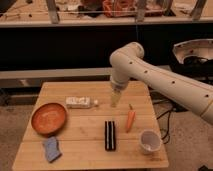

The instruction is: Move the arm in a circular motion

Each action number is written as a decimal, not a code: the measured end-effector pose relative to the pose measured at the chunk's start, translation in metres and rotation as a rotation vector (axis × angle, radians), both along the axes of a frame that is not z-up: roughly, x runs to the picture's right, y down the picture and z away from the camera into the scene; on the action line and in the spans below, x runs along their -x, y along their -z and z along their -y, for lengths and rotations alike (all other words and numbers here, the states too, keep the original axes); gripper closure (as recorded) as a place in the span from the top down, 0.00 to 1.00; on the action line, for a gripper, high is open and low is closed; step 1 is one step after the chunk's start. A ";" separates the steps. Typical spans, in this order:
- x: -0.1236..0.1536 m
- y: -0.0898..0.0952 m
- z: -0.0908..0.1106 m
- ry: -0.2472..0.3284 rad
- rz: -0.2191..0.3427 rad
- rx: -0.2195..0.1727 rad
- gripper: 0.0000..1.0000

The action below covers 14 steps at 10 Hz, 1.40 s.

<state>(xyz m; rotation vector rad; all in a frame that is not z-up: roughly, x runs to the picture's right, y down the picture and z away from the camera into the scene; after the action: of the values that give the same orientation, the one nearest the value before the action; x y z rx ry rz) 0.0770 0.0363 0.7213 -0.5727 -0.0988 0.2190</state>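
Saw the arm (150, 75) coming in from the right edge, thick, white and smooth, with small dark dots along its segments. Found it rising to a rounded joint above the back of the wooden table (80, 145), then bending straight down. Noted the gripper (116, 99) at its lower end, a narrow pale-yellow tip pointing downward over the back middle of the table, just right of a white bottle (79, 102) lying on its side, and up and to the left of a carrot (130, 120). Could not tell whether the gripper was apart or together, nor whether it touched the tabletop. Counted the other things on the table: an orange bowl (49, 119) at the left, a blue sponge (51, 149) in front of it near the front-left corner, a black oblong block (110, 135) lying lengthwise in the front middle, just left of the carrot, and a white cup (150, 141) upright near the front-right corner. Made out a dark counter (60, 45) behind the table, with things on top not to be identified
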 end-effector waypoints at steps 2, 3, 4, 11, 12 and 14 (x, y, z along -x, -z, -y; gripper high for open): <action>-0.037 0.001 -0.009 -0.041 -0.033 0.011 0.80; -0.074 0.004 -0.019 -0.086 -0.067 0.023 0.80; -0.101 0.006 -0.028 -0.121 -0.093 0.031 0.80; -0.216 0.048 -0.101 -0.277 -0.186 0.061 0.80; -0.214 0.049 -0.102 -0.270 -0.181 0.059 0.80; -0.196 0.050 -0.101 -0.249 -0.164 0.051 0.80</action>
<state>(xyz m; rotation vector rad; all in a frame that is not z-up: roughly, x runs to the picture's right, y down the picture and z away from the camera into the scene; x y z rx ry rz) 0.2727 0.1371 0.6712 -0.5912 -0.0049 0.5109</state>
